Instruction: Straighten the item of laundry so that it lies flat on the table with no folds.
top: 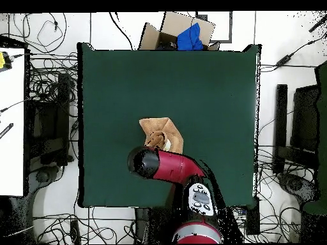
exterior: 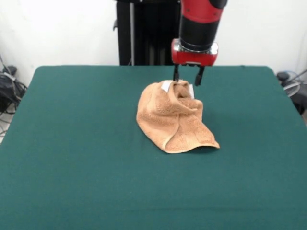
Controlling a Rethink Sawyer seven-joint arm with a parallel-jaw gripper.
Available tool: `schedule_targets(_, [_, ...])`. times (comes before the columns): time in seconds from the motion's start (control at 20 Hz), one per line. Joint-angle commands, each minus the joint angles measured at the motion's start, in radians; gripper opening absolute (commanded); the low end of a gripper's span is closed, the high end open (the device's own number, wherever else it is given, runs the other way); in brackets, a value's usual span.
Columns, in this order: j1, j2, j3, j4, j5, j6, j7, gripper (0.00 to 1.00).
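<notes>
Towel is lying crumpled in a heap near the middle of the green worktop, a little toward its far edge in the front view. It is bunching up into a rounded mound, with one hemmed corner reaching out flat toward the near right of the heap and lifting slightly off the cloth. A small white tag is showing at the top of the mound.

Claw is hanging straight down over the towel's top, on the far side of the heap. Its two dark fingers are standing almost fully open, with a wide gap between them, and their tips are sitting right at the towel's highest fold, beside the tag. They are not pinching any cloth; nothing seems to be lifted between them.

In the overhead view the red and black arm is lying across the edge of the towel nearest the robot's base and hiding the claw. Past the worktop's edge farthest from the base, a cardboard box with something blue in it is sitting on the floor, well apart from the towel. Cables are trailing along both sides of the worktop.
</notes>
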Motion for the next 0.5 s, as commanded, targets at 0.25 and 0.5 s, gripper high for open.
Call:
schedule_targets(0.25, [-0.041, -0.111, -0.003, -0.037, -0.077, 0.200, 0.036, 1.00])
schedule_targets(0.5, [-0.041, -0.070, -0.001, -0.051, -0.122, 0.139, 0.055, 1.00])
